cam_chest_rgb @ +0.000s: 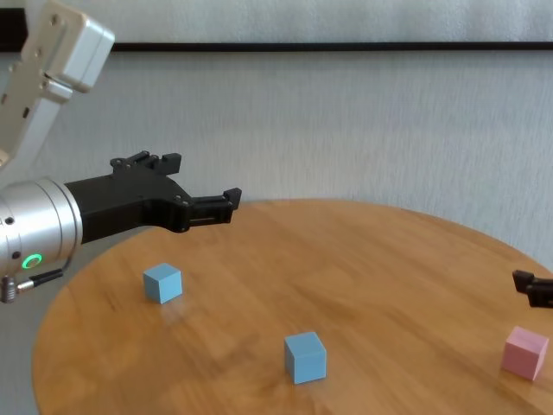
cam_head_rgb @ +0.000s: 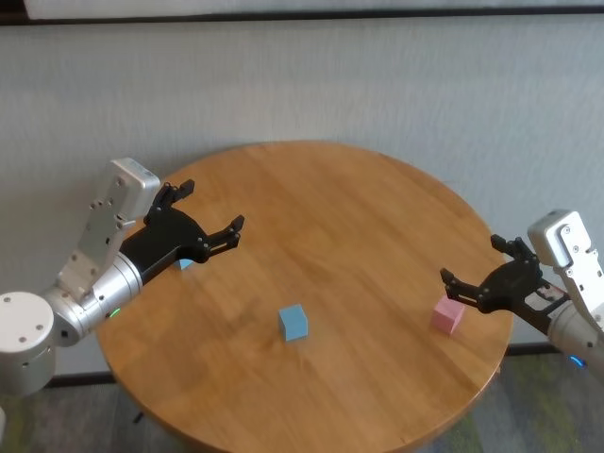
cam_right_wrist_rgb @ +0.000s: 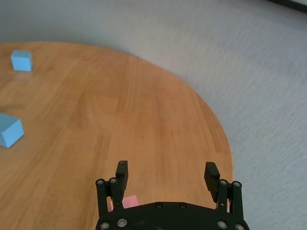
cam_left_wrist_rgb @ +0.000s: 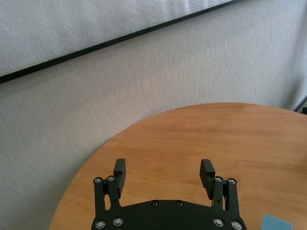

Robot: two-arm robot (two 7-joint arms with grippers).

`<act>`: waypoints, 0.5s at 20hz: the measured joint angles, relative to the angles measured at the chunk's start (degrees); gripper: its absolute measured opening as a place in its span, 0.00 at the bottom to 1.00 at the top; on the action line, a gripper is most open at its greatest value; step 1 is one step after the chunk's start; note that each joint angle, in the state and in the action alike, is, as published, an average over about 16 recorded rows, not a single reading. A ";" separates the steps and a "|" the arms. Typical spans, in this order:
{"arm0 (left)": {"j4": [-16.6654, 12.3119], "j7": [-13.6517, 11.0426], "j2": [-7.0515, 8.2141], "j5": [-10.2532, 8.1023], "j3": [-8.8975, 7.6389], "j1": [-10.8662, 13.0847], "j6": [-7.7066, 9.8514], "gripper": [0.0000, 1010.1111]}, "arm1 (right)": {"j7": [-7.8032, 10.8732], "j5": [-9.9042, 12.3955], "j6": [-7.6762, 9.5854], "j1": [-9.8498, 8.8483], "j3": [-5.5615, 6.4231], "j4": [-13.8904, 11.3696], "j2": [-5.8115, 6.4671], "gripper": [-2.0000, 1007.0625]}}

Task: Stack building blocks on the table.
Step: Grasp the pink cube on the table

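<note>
Head view: worktop (cam_head_rgb: 359, 217); three unstacked blocks: blue (cam_head_rgb: 293, 322) centre, blue (cam_head_rgb: 186, 263) nine o'clock under gaping left pincer (cam_head_rgb: 209, 221), pink (cam_head_rgb: 447, 315) four o'clock beside gaping right pincer (cam_head_rgb: 469, 263). Step: first pickup pending; next, descend and clamp.

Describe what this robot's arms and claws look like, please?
Each arm is a silver metal cylinder with a pale grey boxy housing above the wrist. A small green light glows on the left arm, a blue one on the right. The left gripper and right gripper are matte black, with slim linked jaws ending in ridged pads, fastened by shiny round screws.
</note>
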 joint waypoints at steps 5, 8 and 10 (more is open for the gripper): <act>0.05 -0.07 0.00 -0.03 0.05 -0.04 0.02 0.99 | 5.82 1.02 2.25 1.07 -0.37 0.58 1.62 1.00; 0.07 -0.10 0.00 -0.04 0.06 -0.05 0.03 0.99 | 8.64 1.14 3.33 2.01 -0.75 1.42 2.11 1.00; 0.08 -0.12 0.00 -0.05 0.08 -0.06 0.03 0.99 | 10.38 1.06 3.87 2.72 -1.05 2.15 2.22 1.00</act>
